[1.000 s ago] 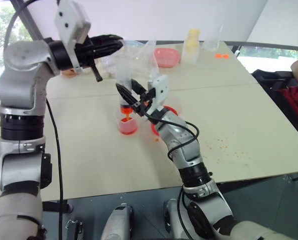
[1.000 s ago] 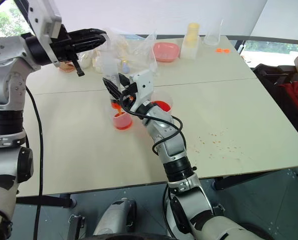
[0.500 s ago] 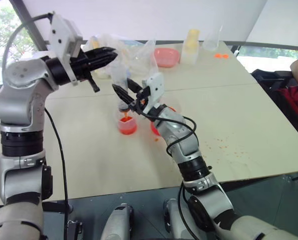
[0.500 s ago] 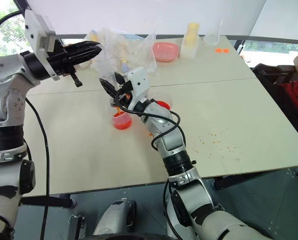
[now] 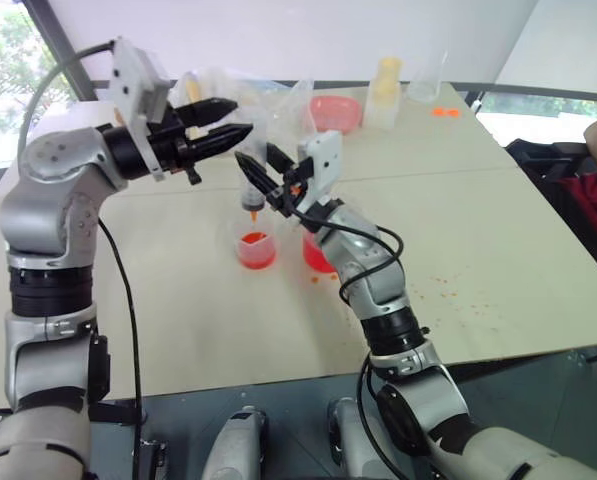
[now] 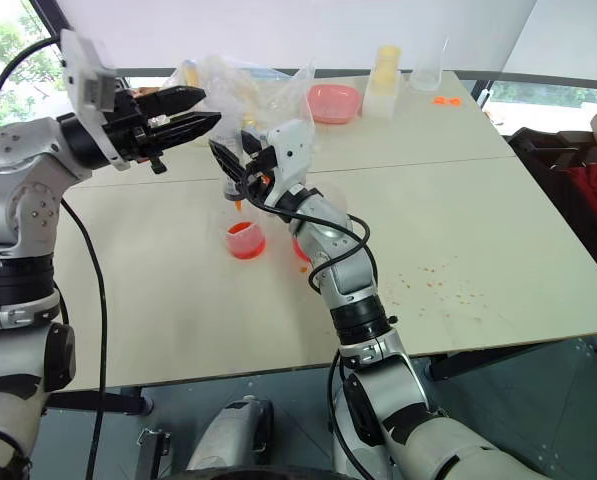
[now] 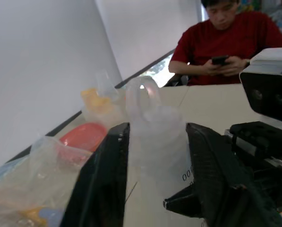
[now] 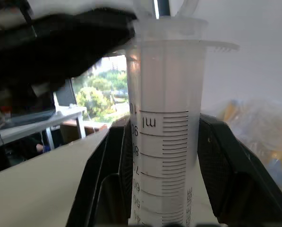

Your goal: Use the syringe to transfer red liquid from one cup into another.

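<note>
My right gripper (image 5: 256,155) is shut on the clear barrel of the syringe (image 5: 250,190) and holds it upright. The syringe's orange tip hangs just above the smaller cup (image 5: 256,248), which holds red liquid (image 5: 255,240) low down. The larger beaker (image 5: 316,252), also red inside, stands just right of it, partly behind my right arm. My left gripper (image 5: 240,117) is open at the syringe's top. In the left wrist view its fingers (image 7: 103,179) stand on either side of the plunger's ring (image 7: 143,94). The graduated barrel (image 8: 164,142) sits between my right fingers (image 8: 107,179).
At the back of the table lie crumpled plastic bags (image 5: 273,95), a pink dish (image 5: 334,112), a pale yellow bottle (image 5: 383,92) and a clear cup (image 5: 425,85). Red droplets (image 5: 458,290) dot the table on the right. A person in red (image 7: 235,33) sits at the far right.
My left gripper has gone from shut to open and has come down to the syringe's top. My right gripper still holds the syringe over the smaller cup.
</note>
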Available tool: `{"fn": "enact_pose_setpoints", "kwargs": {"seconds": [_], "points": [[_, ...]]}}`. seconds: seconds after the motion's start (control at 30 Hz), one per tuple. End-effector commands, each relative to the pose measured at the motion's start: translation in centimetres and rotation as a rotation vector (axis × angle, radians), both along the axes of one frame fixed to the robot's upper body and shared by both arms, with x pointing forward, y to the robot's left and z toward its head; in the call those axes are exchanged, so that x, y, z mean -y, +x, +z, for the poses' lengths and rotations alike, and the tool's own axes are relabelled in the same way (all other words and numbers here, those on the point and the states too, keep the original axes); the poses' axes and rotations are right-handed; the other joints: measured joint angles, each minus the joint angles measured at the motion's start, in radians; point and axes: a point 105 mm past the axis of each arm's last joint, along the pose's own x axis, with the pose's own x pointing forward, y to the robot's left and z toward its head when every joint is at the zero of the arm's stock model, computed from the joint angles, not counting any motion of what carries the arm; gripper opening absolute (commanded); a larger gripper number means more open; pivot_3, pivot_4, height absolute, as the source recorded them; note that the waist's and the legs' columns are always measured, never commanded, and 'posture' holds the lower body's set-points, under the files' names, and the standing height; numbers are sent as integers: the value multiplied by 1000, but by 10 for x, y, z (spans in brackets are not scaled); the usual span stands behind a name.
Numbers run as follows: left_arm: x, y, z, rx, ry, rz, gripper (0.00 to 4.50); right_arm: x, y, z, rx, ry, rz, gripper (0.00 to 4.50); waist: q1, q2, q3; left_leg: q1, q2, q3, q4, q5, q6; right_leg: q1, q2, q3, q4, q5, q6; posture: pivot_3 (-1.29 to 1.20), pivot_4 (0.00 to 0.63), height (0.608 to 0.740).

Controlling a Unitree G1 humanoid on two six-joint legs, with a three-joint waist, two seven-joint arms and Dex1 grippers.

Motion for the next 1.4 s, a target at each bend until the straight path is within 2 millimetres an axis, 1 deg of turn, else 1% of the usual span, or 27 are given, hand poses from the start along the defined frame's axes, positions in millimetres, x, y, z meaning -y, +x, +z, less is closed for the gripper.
{"fn": "enact_pose_setpoints", "kwargs": {"seconds": [0.03, 0.1, 0.17, 0.23, 0.3, 0.37, 0.47, 0.53, 0.6, 0.67, 0.73, 0.8, 0.83, 0.87, 0.93, 1.03, 1.13, 1.2, 1.27, 1.4], "points": [[-14, 2, 3, -90, -122, -4, 2897, -6, -33, 58, 210, 92, 78, 1431, -2, 1, 1, 0, 0, 0, 0, 0, 0, 0, 0, 0, 0, 0, 0, 0, 150, 740], [-27, -1, 8, -123, -218, 4, 2897, -5, -33, 59, 214, 89, 78, 1431, -3, 0, 0, 0, 0, 0, 0, 0, 0, -1, 1, 0, 1, 0, 0, 0, 150, 740], [-34, -7, 8, -144, -255, 9, 2897, -4, -33, 60, 212, 90, 71, 1431, -4, 0, 0, 0, 1, 0, 0, 0, 0, -1, 0, 0, 1, 0, 0, 0, 150, 740], [-37, -14, -3, -164, -214, 32, 2897, 0, -30, 60, 195, 104, 62, 1431, -7, 0, 0, 0, 1, 0, 0, 0, 0, -1, 0, 0, 1, 0, 0, 0, 150, 740], [-39, -21, -19, -192, -146, 58, 2897, 7, -25, 63, 143, 150, 56, 1431, -5, 0, 0, 0, 2, 0, -1, 0, 0, -1, 0, 1, 1, 0, 0, 0, 150, 740], [-38, -32, -32, -216, -82, 61, 2897, 23, -16, 71, 71, 206, 39, 1431, 0, 0, 0, 0, 3, -1, -1, 0, 0, -1, 0, 1, 1, 0, 0, 0, 150, 740], [-36, -44, -46, -243, -11, 63, 2897, 58, -8, 93, -25, 289, 30, 1431, 11, 0, 0, 0, 3, -3, -1, 0, -1, -1, -2, 0, 0, 0, 0, 0, 150, 740], [-31, -55, -53, -270, 15, 38, 2897, 89, -3, 108, -95, 329, 12, 1431, 23, 0, 1, -1, 3, -3, 0, 0, -1, 0, -3, 0, 0, 0, 0, 0, 150, 740], [-24, -68, -60, -296, 48, -5, 2897, 124, 6, 113, -208, 311, -44, 1431, 29, 0, 1, -1, 2, -3, 0, 0, -1, 0, -4, 0, -2, 0, -1, 0, 150, 740], [-17, -80, -64, -329, 31, -57, 2897, 160, 14, 109, -344, 267, -135, 1431, 34, 0, 1, -1, 2, -2, -1, 0, -1, 0, -5, 0, -2, -1, -3, 0, 150, 740], [-12, -89, -71, -364, 38, -96, 2897, 195, 20, 97, -480, 200, -250, 1431, 34, -1, 0, -1, 2, 0, -1, 0, -1, 1, -5, 0, -4, -2, -4, 0, 150, 740], [-8, -91, -80, -383, 59, -107, 2897, 228, 23, 74, -640, 134, -365, 1431, 31, -1, 0, -1, 2, 2, -1, 0, 0, 1, -4, 0, -5, -3, -6, 0, 150, 740], [-6, -91, -83, -389, 56, -112, 2897, 244, 23, 58, -729, 119, -412, 1431, 28, -1, 0, -1, 3, 3, -1, 0, 0, 1, -4, 0, -5, -5, -10, 0, 150, 740], [-4, -90, -85, -391, 54, -114, 2897, 254, 22, 46, -794, 109, -438, 1431, 26, -1, 0, 0, 3, 3, -1, 0, 0, 1, -3, 0, -5, -6, -10, 0, 150, 740], [2, -88, -90, -395, 59, -128, 2897, 266, 14, 20, -912, 69, -445, 1431, 23, 0, 0, 0, 2, 4, -1, 0, 0, 1, -1, 0, -5, -6, -11, 0, 150, 740], [10, -89, -100, -403, 95, -155, 2897, 271, 1, -20, -1062, -2, -409, 1431, 23, 0, 0, 0, 2, 5, -1, 0, 1, 1, -1, 0, -5, -6, -10, 0, 150, 740], [14, -87, -104, -407, 107, -172, 2897, 270, -6, -52, -1161, -21, -378, 1431, 24, 0, 0, 0, 2, 5, -1, 0, 1, 2, 0, 0, -5, -6, -10, 0, 150, 740], [15, -86, -104, -403, 103, -170, 2897, 269, -9, -63, -1188, -48, -383, 1431, 24, 0, 0, 0, 2, 5, 0, 0, 1, 2, 0, 0, -4, -6, -10, 0, 150, 740], [14, -86, -105, -409, 107, -170, 2897, 268, -10, -69, -1201, -60, -385, 1431, 24, 0, 0, 0, 2, 5, 0, 0, 1, 2, 0, 0, -4, -6, -9, 0, 150, 740], [14, -86, -108, -411, 127, -167, 2897, 252, -14, -91, -1249, -97, -336, 1431, 25, -1, 0, 0, 3, 4, 0, 0, 1, 2, 1, 0, -4, -6, -9, 0, 150, 740]]}}
